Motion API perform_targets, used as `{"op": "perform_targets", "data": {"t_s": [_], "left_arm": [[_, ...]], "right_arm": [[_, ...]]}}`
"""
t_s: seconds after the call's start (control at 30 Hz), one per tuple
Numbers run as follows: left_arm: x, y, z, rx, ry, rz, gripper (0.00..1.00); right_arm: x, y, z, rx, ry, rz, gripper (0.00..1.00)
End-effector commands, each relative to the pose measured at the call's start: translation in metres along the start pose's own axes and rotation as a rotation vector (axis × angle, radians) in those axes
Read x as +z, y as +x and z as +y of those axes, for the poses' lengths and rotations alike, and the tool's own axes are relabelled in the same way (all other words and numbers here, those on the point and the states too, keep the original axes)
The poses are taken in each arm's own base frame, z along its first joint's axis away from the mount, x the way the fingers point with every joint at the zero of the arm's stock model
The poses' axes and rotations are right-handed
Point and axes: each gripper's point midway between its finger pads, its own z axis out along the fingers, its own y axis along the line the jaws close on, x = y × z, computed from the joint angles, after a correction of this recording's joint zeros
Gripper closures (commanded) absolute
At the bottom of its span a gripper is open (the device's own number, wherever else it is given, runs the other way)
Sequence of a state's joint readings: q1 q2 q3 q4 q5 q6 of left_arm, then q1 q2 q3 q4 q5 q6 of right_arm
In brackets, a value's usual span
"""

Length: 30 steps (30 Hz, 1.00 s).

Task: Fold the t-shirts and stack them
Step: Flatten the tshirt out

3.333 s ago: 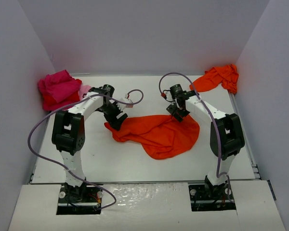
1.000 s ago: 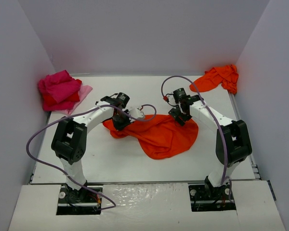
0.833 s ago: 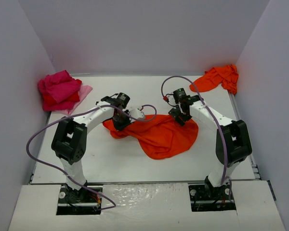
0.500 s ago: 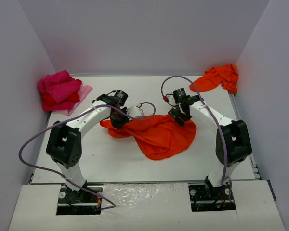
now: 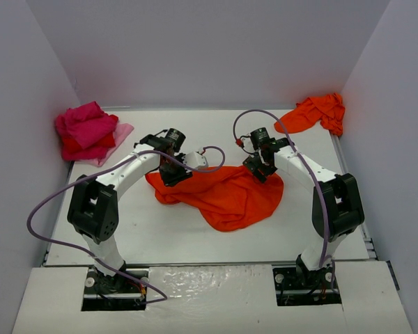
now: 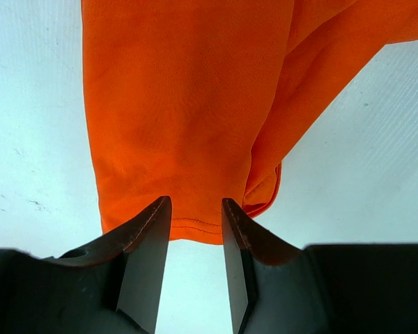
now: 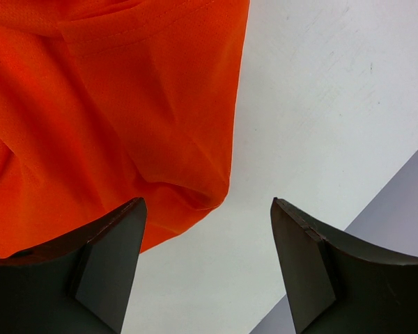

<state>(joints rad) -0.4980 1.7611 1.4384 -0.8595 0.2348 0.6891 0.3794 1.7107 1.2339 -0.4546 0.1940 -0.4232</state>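
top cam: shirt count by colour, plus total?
Orange-red: 2, the spread shirt mid-table and the crumpled shirt in the far right corner
Magenta: 1, the magenta layer on top of the far-left pile
Red: 1, the red layer under it
Pale pink: 1, the pale pink layer at the pile's edge
Total: 5 visible; the pile may hide more

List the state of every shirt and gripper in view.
centre orange t-shirt: unfolded, lying rumpled between the two grippers.
far-right orange t-shirt: unfolded, crumpled in a heap.
magenta and red t-shirts: piled at far left; whether folded, cannot tell.
left gripper: jaws narrowly parted around the centre shirt's hem, not pinching it.
right gripper: wide open, empty, at that shirt's edge.
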Motion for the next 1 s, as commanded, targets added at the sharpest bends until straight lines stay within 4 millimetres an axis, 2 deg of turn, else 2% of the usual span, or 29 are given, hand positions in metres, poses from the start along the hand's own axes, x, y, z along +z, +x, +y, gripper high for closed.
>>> {"op": "perform_targets", "data": {"t_s": [0.0, 0.53, 0.77, 0.93, 0.97], "left_arm": [[-0.009, -0.01, 0.007, 0.004, -0.017, -0.029, 0.68], [-0.003, -0.003, -0.008, 0.002, 0.048, -0.018, 0.68], [0.01, 0.002, -0.013, -0.006, 0.074, -0.003, 0.69], [0.021, 0.007, -0.015, -0.009, 0.09, 0.016, 0.75], [0.022, 0.007, -0.013, -0.01, 0.086, 0.016, 0.8]], "right_arm": [[-0.005, -0.006, -0.006, 0.017, 0.017, -0.027, 0.31], [-0.002, -0.005, -0.005, 0.015, 0.014, -0.02, 0.31], [0.0, -0.003, -0.002, 0.017, 0.007, -0.015, 0.31], [0.001, -0.003, -0.002, 0.017, 0.006, -0.016, 0.3], [0.001, -0.002, -0.001, 0.018, 0.005, -0.013, 0.3]]}}
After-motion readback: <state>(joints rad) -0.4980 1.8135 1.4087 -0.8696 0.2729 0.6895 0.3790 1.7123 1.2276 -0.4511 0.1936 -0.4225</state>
